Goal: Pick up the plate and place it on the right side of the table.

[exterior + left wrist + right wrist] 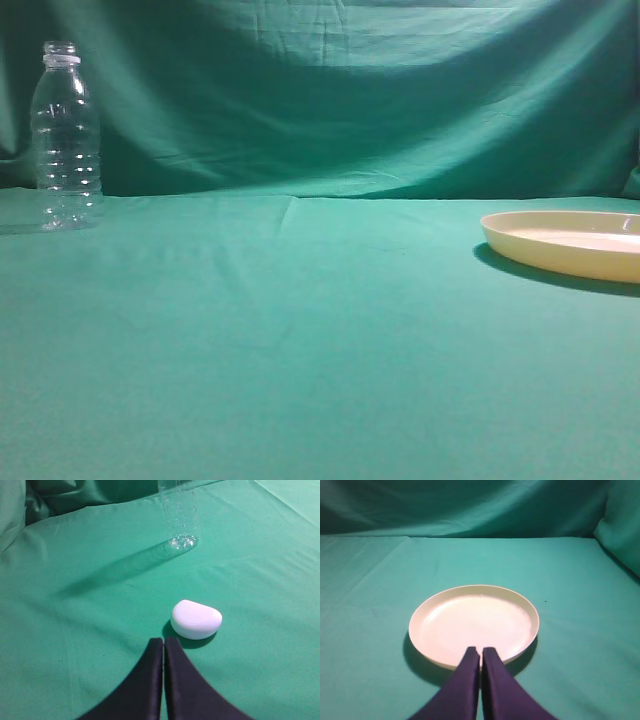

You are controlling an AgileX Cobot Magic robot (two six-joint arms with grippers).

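The cream-yellow plate (575, 243) lies flat on the teal table (300, 340) at the right edge of the exterior view, partly cut off. In the right wrist view the whole plate (470, 622) shows, empty, just ahead of my right gripper (480, 651). The gripper's dark jaws are pressed together and its tips overlap the plate's near rim in the picture. It does not show in the exterior view, and I see no grip on the plate. My left gripper (163, 641) is shut and empty above the cloth.
A clear ribbed plastic bottle (66, 140) stands at the far left near the backdrop; its base shows in the left wrist view (181, 525). A small white rounded lump (196, 619) lies just ahead of my left gripper. The wrinkled green backdrop (340, 90) rises behind.
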